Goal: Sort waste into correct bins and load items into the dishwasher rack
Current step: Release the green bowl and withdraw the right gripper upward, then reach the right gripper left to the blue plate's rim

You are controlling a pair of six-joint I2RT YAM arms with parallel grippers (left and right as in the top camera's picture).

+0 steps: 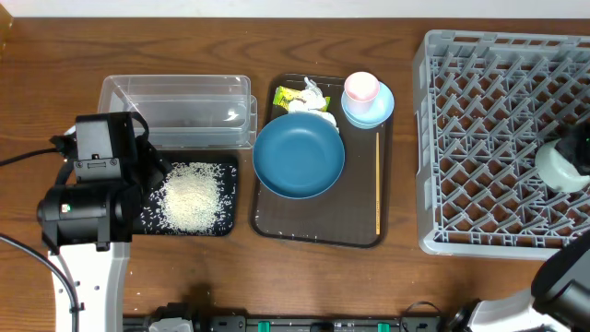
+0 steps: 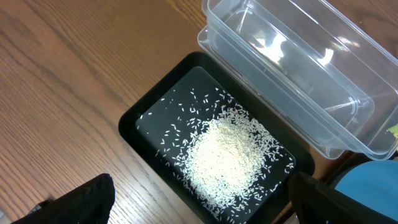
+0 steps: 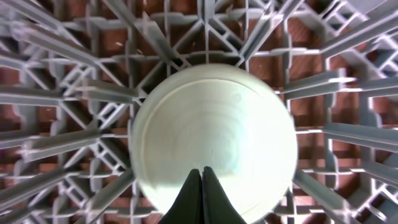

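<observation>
A heap of white rice grains (image 2: 227, 152) sits in the middle of the shallow black tray (image 2: 186, 81), under the wide left pincer (image 2: 200, 186). The right pincer (image 3: 202, 177) is pinched closed.

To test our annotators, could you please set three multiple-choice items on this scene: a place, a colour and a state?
1. Where does the black tray of rice lie?
A. on the clear tub's side nearer the robot
B. on its far side
C. inside it
2. What colour is the cup?
A. pink
B. green
C. black
3. How is the left gripper?
A. shut
B. open
C. out of view
Key: 1 A, overhead the tray lies on the robot's side of the tub. 2 A, it shows pink on the pale blue saucer. 3 B, its fingers stand wide apart.
</observation>
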